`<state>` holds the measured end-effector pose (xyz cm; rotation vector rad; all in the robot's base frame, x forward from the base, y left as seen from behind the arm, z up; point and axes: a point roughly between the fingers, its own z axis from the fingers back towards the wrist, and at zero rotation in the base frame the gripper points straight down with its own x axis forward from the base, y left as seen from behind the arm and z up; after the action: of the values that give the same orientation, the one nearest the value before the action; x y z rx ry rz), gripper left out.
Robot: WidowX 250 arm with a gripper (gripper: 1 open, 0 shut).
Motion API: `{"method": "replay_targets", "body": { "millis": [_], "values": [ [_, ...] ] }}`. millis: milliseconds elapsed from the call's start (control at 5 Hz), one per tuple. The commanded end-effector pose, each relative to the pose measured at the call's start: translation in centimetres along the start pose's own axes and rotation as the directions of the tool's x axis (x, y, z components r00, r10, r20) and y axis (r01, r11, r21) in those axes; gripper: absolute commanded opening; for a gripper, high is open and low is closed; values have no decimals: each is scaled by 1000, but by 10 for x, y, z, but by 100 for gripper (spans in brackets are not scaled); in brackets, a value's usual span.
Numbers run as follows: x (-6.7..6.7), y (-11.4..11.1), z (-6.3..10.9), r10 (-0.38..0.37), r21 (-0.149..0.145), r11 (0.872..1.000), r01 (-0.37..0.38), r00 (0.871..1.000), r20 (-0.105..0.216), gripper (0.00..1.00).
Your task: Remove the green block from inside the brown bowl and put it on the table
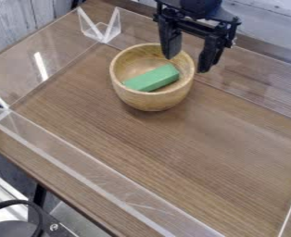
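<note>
A clear folded stand [102, 29] sits at the far left corner. Black cables [24, 218] curl below the near edge.

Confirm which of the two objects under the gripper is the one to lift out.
The green block, flat and bright green, lying inside the brown bowl; the bowl is the round tan container around it.

**Open wood in front, bowl and walls at the back**

The table [173, 157] lies bare across its whole near and middle stretch, giving wide passage. Low clear acrylic walls [61, 162] rim it and block low sideways entry. The brown bowl [142, 93] stands toward the far side, its thick rim enclosing the green block [157, 79]; access there is from above, where the spread-jawed gripper [192, 56] hangs over the bowl's far right rim.
</note>
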<state>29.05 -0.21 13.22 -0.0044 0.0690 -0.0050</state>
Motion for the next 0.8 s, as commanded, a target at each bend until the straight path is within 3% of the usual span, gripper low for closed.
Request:
{"method": "replay_targets", "body": {
  "millis": [0,200,600],
  "values": [
    [9,10,-8,-5,21,1000,5,1000,2,100],
    [6,24,-22,30,44,999,-28,999,-26,100],
    [8,38,-54,-56,53,997,54,998,34,100]
  ]
}}
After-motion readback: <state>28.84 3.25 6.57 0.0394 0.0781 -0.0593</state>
